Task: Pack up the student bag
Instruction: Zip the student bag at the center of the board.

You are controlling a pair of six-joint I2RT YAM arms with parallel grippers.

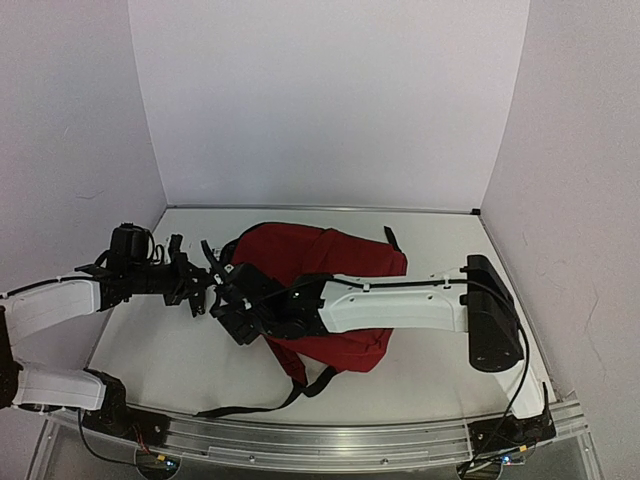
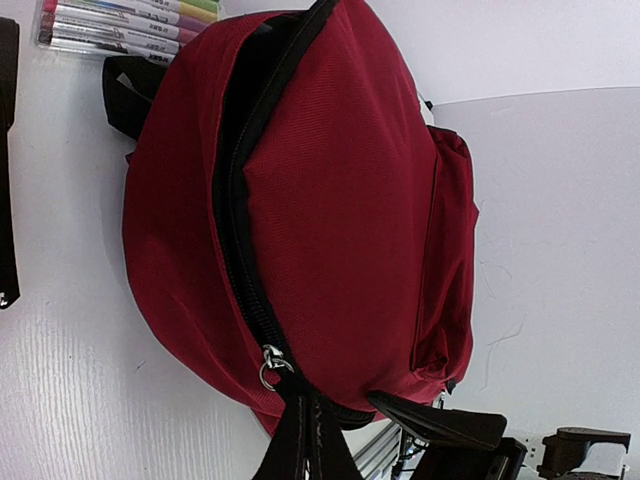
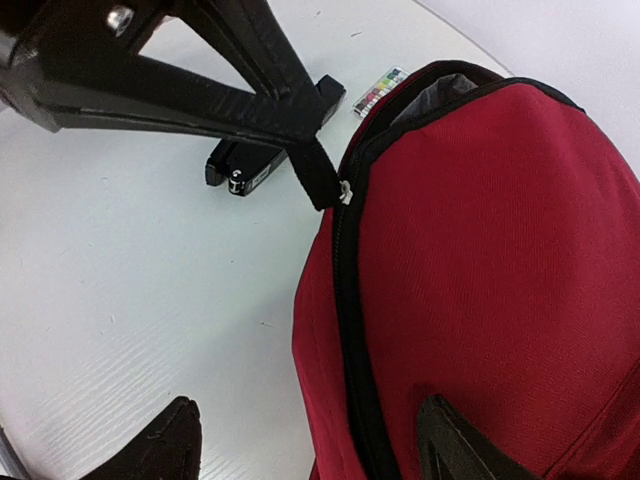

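Student bag (image 1: 330,265) lies on its side mid-table (image 3: 120,270), under the right arm. Zipper is part open at the top, with grey lining (image 3: 440,100) showing; contents are hidden. The marker pack (image 2: 120,25) lies outside, just beside the mouth, so packing looks unfinished. Left gripper (image 3: 305,135) is clamped on the black strap (image 3: 318,175) at the zipper. Right gripper (image 3: 307,405) has its fingers wide apart at the bag's edge, holding nothing.

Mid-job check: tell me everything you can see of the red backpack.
The backpack is red woven fabric with black zippers and straps, lying on the table beneath the right arm. Its main zip is partly open, showing grey lining; one strap trails toward the near edge. The left gripper is shut on a black tab by the slider; the open right gripper straddles the zip seam.
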